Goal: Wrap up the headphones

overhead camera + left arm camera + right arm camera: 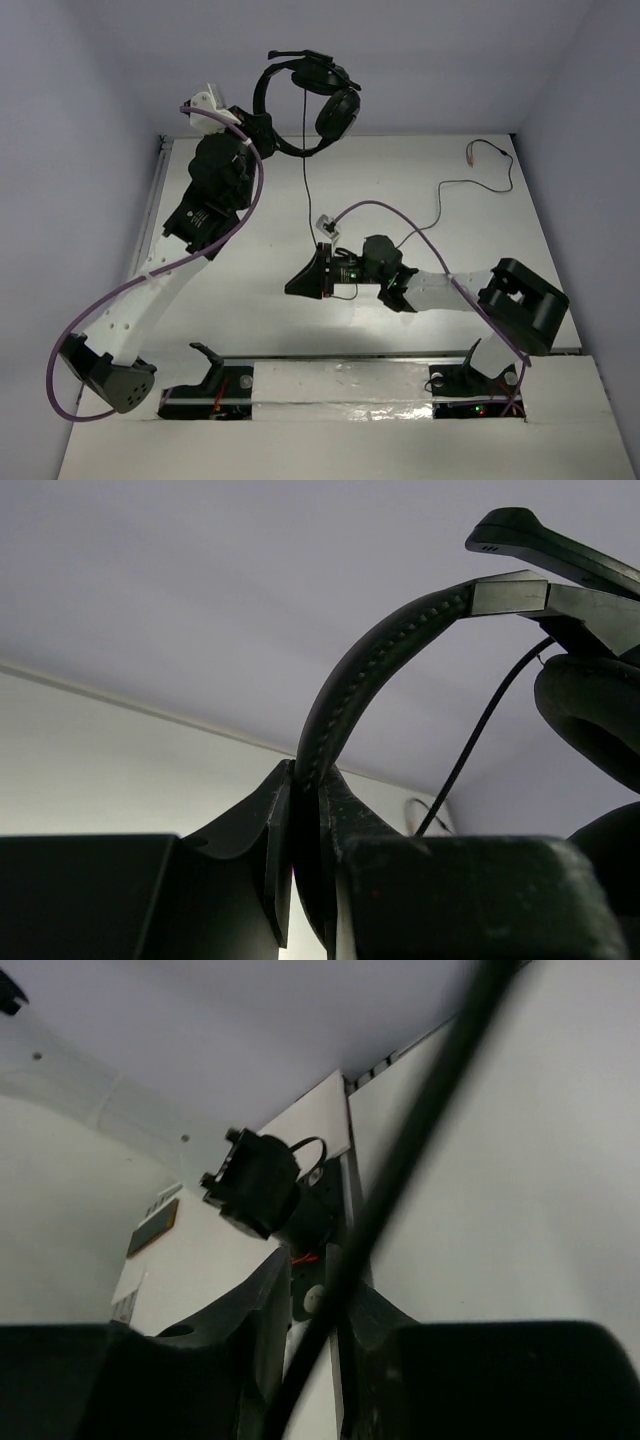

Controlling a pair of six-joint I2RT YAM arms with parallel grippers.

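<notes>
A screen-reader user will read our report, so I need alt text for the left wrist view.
The left pincer is clamped on the black headband of the headphones, which arches up and right to an earcup at the right edge. A thin dark cable runs down beside it.

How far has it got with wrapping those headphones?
Done: the left gripper holds the headphones up by the headband. In hand: the cable hangs down through the right gripper; whether it is pinched, I cannot tell. Left: no loop is wound yet, and the rest of the cable, with its plug, lies loose on the table.
</notes>
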